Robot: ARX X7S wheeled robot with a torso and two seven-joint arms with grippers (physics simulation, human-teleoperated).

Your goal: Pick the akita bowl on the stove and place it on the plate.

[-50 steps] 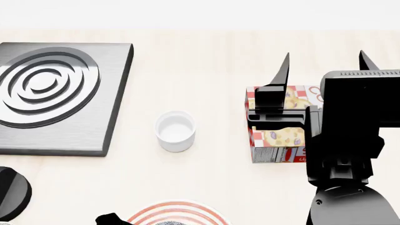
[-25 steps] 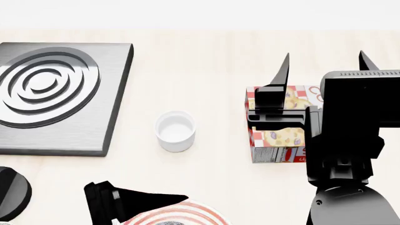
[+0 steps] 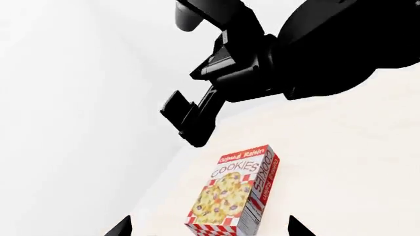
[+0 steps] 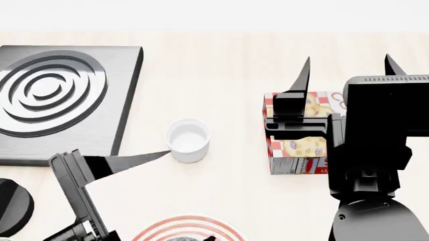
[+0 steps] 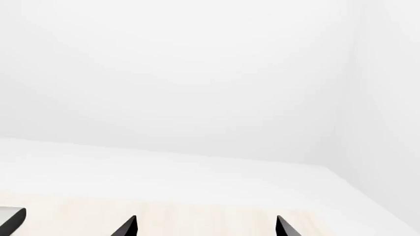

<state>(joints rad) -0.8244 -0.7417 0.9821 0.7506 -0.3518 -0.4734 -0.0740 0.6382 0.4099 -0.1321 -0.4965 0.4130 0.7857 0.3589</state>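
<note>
Stove sits at the far-left of the counter in head view, burner rings bare, nothing on it. Plate with red rings is at the near edge, only its far arc in frame; a sliver of grey speckle at the frame bottom inside the rings looks like the akita bowl, too little visible to confirm. Plain white cup stands between stove and cookie box, apart from both.

Left pincer: arm rises from the bottom-left, one long finger points at the cup, tip just beside its rim, not clearly touching. In the left wrist view both fingertips show wide apart at the frame bottom with nothing between them, so spread and empty.

Right pincer: raised over the cookie box, the two pointed tips well apart, nothing held. Right wrist view agrees: tips spread, counter, white wall and a corner of the stove beyond

Black round knob sits near the stove's near-left corner
</note>
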